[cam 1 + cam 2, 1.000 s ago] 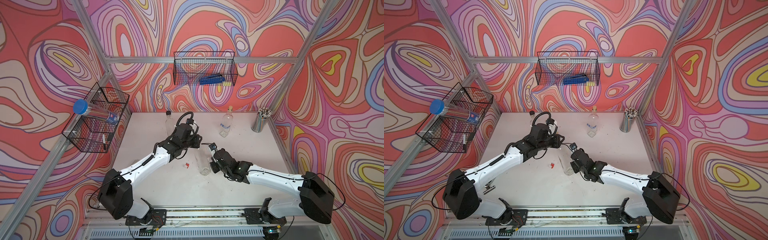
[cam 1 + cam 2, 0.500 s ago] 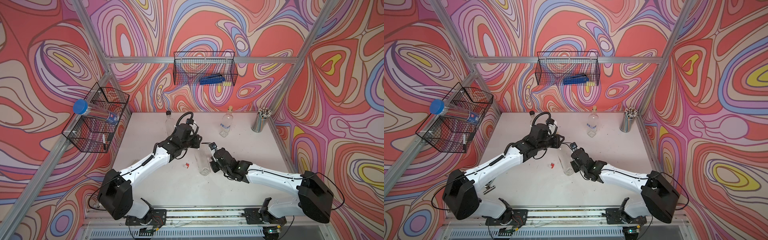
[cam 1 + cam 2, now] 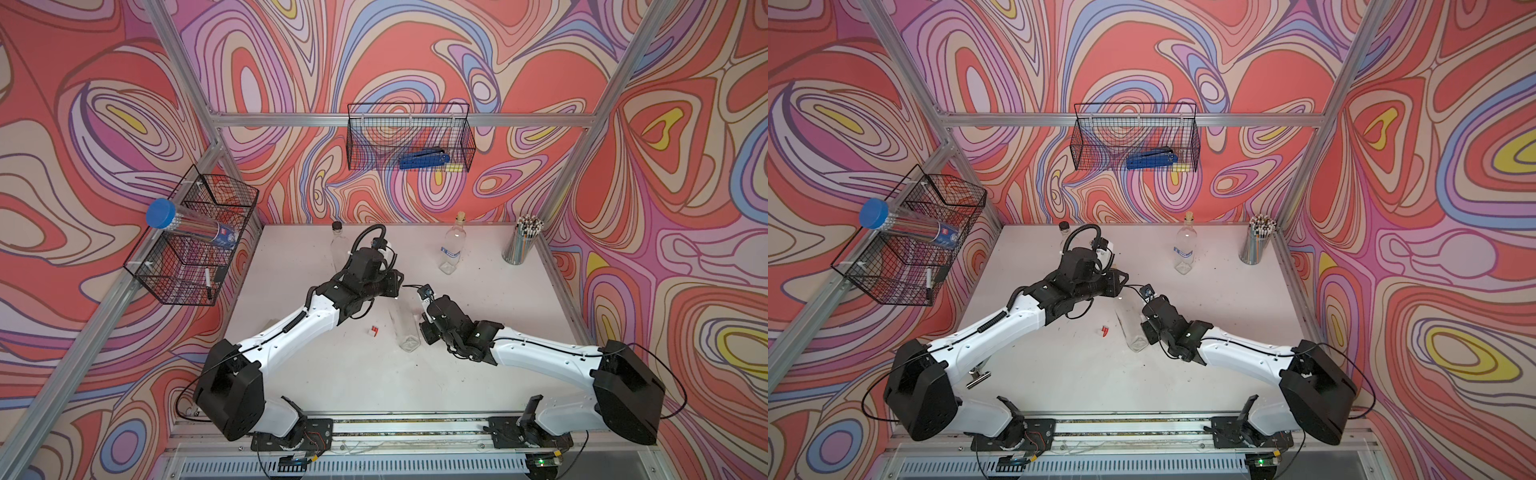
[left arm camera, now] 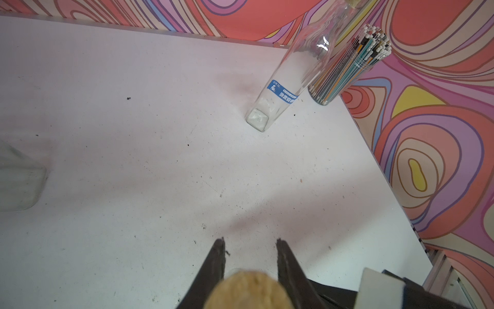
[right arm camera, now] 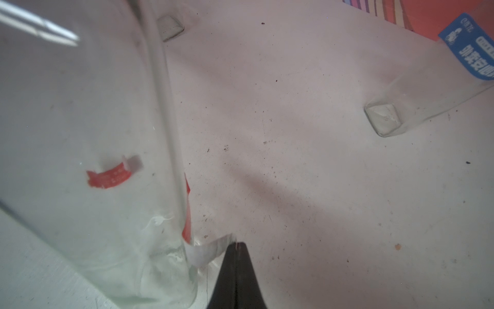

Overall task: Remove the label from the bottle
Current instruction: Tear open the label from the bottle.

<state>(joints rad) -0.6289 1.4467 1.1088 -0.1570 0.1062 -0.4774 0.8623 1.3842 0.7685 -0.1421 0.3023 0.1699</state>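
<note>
The clear bottle [image 3: 405, 328] is held tilted above the tabletop [image 3: 332, 374], nearer the arm bases than the blue-labelled bottle [image 3: 451, 249] and well apart from it. It is clamped at its cork [image 4: 248, 289] by the left fingers [image 4: 216, 256]. A peeled label strip [image 5: 208, 250], low on its side, is pinched by the closed right fingers [image 5: 236, 256].

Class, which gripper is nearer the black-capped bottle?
Left. The left gripper, shut on the cork of the middle bottle, is close, forward and right of the black-capped bottle; the right gripper, pinching that bottle's label, lies farther forward.
</note>
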